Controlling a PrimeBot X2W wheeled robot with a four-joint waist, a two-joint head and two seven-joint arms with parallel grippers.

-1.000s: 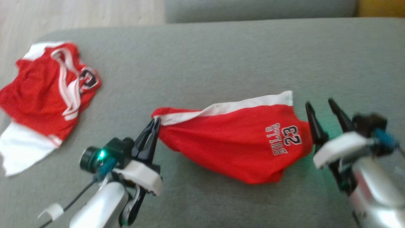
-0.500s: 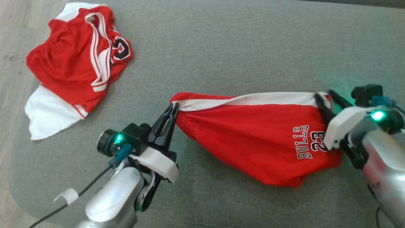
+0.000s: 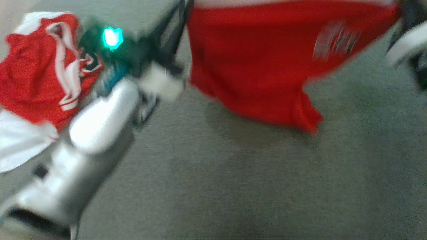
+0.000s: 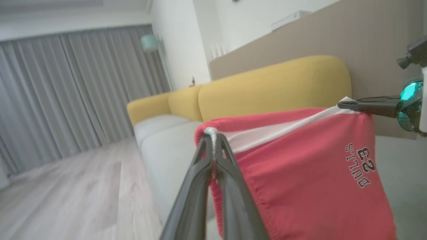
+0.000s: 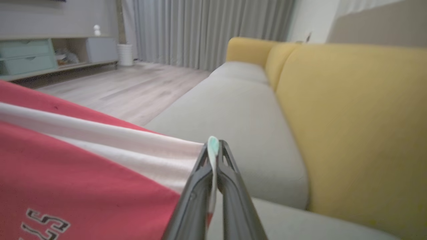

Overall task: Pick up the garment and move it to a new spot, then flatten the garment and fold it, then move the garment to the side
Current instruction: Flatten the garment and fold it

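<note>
The garment [image 3: 267,63] is a pair of red shorts with a white side stripe and "BULLS 23" print. It hangs stretched between both grippers above the grey cushion [image 3: 233,186]. My left gripper [image 4: 213,138] is shut on one waistband corner; the garment [image 4: 310,180] spreads to its right. My right gripper [image 5: 213,146] is shut on a leg-hem corner of the garment [image 5: 83,173]. In the head view the left gripper [image 3: 181,10] sits at the top, its arm blurred, and the right gripper's white body [image 3: 405,43] is at the right edge.
A second red and white jersey [image 3: 36,86] lies crumpled at the cushion's left end. A yellow sofa backrest [image 4: 273,86] and grey seat [image 5: 240,110] stand beyond. Wooden floor [image 4: 66,190] lies to the left, with grey curtains [image 4: 66,86] behind.
The right gripper has shut on a leg-hem corner. Both arms have lifted the shorts off the cushion and stretched them out. The head camera has also shifted.
</note>
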